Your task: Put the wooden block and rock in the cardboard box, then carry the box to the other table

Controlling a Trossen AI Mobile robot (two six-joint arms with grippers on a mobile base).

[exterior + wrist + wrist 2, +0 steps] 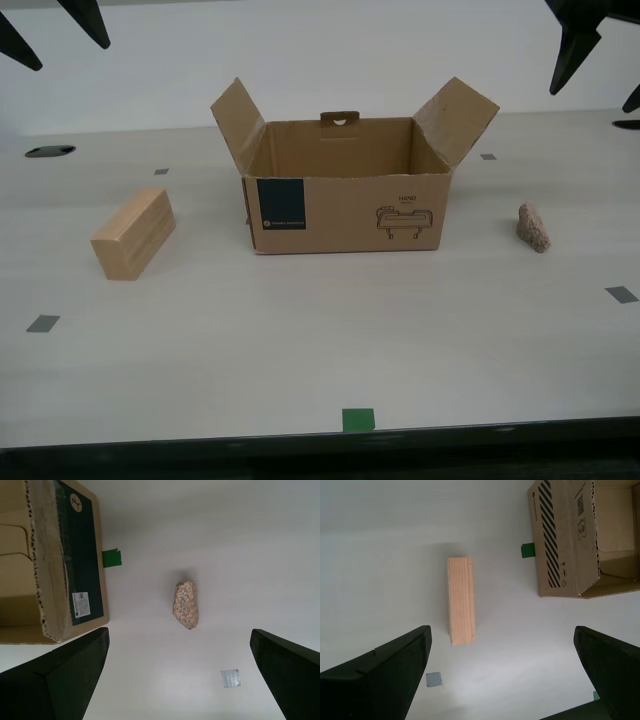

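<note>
Brightness: even, bright, diffuse overhead light in all three views.
Shadows: soft and short; a faint one hugs the wooden block [461, 601], another sits just beside the rock [186, 604].
Glare: mild washout on the pale table [320, 340] behind the cardboard box [345, 190].
Focus: exterior view slightly soft; gripper fingers [375, 675] blurred, near-black silhouettes.

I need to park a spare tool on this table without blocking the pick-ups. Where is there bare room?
The widest bare patch is the front strip between the cardboard box and the green tape square. Narrower gaps lie between the wooden block and box, and between box and rock, but both open grippers hover above the block and the rock.
</note>
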